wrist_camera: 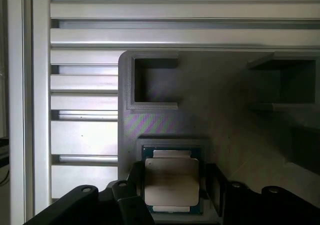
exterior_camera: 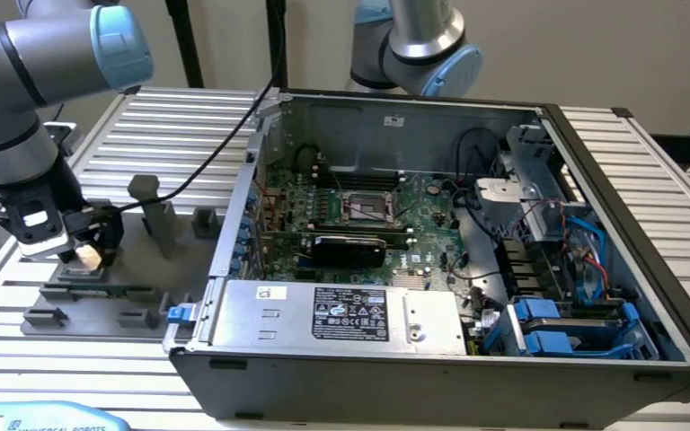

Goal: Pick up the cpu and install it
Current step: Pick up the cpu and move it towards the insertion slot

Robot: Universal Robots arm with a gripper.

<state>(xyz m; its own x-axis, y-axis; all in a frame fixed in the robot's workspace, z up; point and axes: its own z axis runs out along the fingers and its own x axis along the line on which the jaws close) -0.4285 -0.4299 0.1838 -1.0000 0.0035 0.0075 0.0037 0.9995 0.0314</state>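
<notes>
We see one robot arm (exterior_camera: 46,54) at the exterior view's left, made of silver-grey tubes linked by round joints with pale blue caps. The arm bends over and reaches downward, and its wrist (exterior_camera: 15,166) points almost straight down. A dark hand (exterior_camera: 91,250) sits at the end, held low with its fingers aimed down. In the wrist view we see two black fingers (wrist_camera: 134,187) standing apart, with a wide gap between them.
</notes>
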